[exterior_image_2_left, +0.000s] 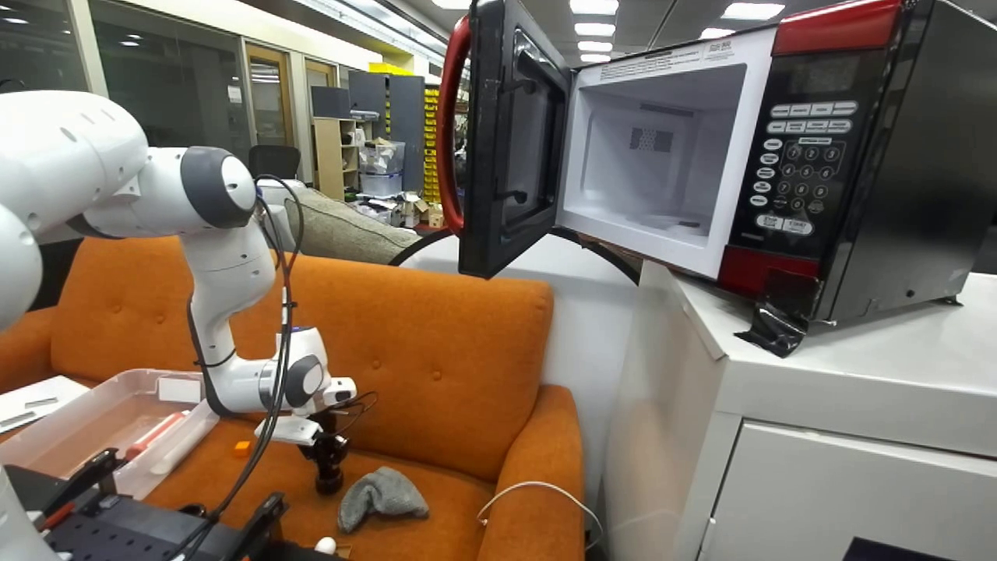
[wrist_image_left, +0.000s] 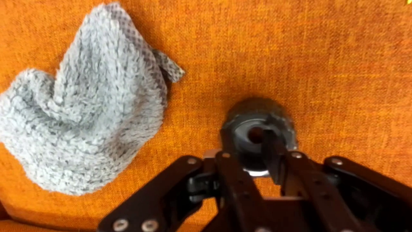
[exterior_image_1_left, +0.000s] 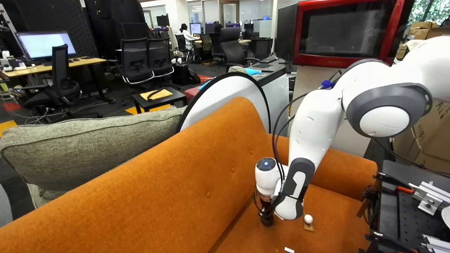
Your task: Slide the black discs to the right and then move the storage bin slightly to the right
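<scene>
1. Wrist view: the gripper (wrist_image_left: 248, 136) is showing at the lower edge, its fingers (wrist_image_left: 273, 151) hanging over the black discs (wrist_image_left: 246, 125).
2. The jaws are standing partly apart, the discs' central hole showing between them; blur is hiding whether they are pinching anything, so I cannot tell.
3. The discs are sitting on or just above the seat of an orange couch (wrist_image_left: 341, 74); which of the two, I cannot tell.
4. A grey cloth (wrist_image_left: 96, 109) is lying crumpled on the seat, near the discs but apart from them.
5. In an exterior view, a clear storage bin (exterior_image_2_left: 117, 397) is resting on the couch, well apart from the discs, and an orange cube (exterior_image_2_left: 242, 449) is lying between them.
6. In an exterior view, a white ball (exterior_image_1_left: 308, 219) is sitting on a small brown block (exterior_image_1_left: 309, 228).
7. In an exterior view, a microwave (exterior_image_2_left: 779, 93) is standing on a white cabinet (exterior_image_2_left: 841, 483) with its door (exterior_image_2_left: 514, 148) hanging open.
</scene>
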### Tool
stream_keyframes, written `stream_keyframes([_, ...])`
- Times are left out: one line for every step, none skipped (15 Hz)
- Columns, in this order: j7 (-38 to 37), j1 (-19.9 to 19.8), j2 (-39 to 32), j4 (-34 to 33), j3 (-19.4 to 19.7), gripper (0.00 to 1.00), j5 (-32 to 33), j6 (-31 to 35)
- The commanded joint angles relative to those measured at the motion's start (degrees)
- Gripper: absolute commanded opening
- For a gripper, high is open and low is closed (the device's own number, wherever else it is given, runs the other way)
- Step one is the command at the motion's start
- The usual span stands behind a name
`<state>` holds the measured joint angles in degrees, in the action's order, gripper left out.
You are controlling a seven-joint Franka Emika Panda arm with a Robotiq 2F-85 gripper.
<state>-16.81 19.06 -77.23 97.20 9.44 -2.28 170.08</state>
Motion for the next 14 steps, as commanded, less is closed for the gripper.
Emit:
stream_keyframes([0.3,-1.4,2.1,3.4,-1.8,0.61,-1.7,2.0])
stream_keyframes([0.4,-1.5,2.0,3.6,-1.9,0.67,-2.1,2.2])
stream_keyframes([0.3,-1.5,2.1,3.9,-2.0,0.75,-2.5,2.7])
stream_keyframes([0.4,-1.5,2.4,4.3,-2.1,0.81,-2.8,3.4])
stream_keyframes([0.8,-1.7,3.0,4.9,-2.5,0.89,-2.9,4.2])
stream_keyframes([1.3,-1.8,3.7,5.5,-2.9,0.95,-3.0,5.3])
stream_keyframes([1.5,-1.7,4.3,6.0,-3.3,0.99,-3.0,6.5])
stream_keyframes([1.7,-1.9,5.1,6.7,-4.0,1.0,-3.1,7.8])
stream_keyframes([1.8,-1.9,6.0,7.4,-4.6,1.0,-3.2,8.8])
stream_keyframes([1.9,-1.9,7.1,8.3,-5.2,1.0,-3.3,9.7])
stream_keyframes([1.9,-1.8,7.9,9.0,-5.6,1.0,-3.5,10.5])
stream_keyframes([2.1,-1.9,8.8,9.9,-6.3,1.0,-3.5,10.8])
stream_keyframes([2.2,-1.7,9.6,10.7,-6.7,1.0,-3.5,10.4])
stream_keyframes([2.5,-1.9,10.3,11.7,-7.5,1.0,-3.3,10.0])
